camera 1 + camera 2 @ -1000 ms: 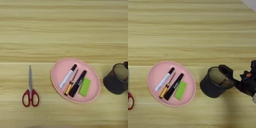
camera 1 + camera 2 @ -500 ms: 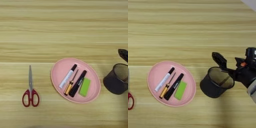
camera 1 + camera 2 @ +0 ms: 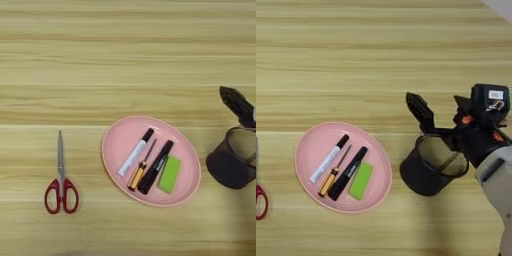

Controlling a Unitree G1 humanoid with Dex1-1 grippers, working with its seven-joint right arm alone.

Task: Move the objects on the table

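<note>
The thick black marker (image 3: 156, 166) lies slanted in a pink oval plate (image 3: 114, 145), between an orange screwdriver and a green eraser. The black wire-mesh cup (image 3: 428, 170) stands upright on the table, right of the plate, and nothing shows inside it. My right gripper (image 3: 434, 100) hovers just beyond the cup's far rim, open, with nothing between its fingers. One black finger (image 3: 420, 112) reaches out over the far-left rim. In the left eye view only that finger (image 3: 235, 102) and part of the cup (image 3: 229, 167) show.
In the plate also lie a white marker with a black cap (image 3: 134, 153), an orange screwdriver (image 3: 136, 177) and a green eraser (image 3: 170, 174). Red-handled scissors (image 3: 61, 185) lie left of the plate. The silver forearm (image 3: 498, 175) enters at the right edge.
The gripper has moved from the cup's right rim up and toward the far side, with its fingers spread wider. The cup, plate and scissors have stayed put.
</note>
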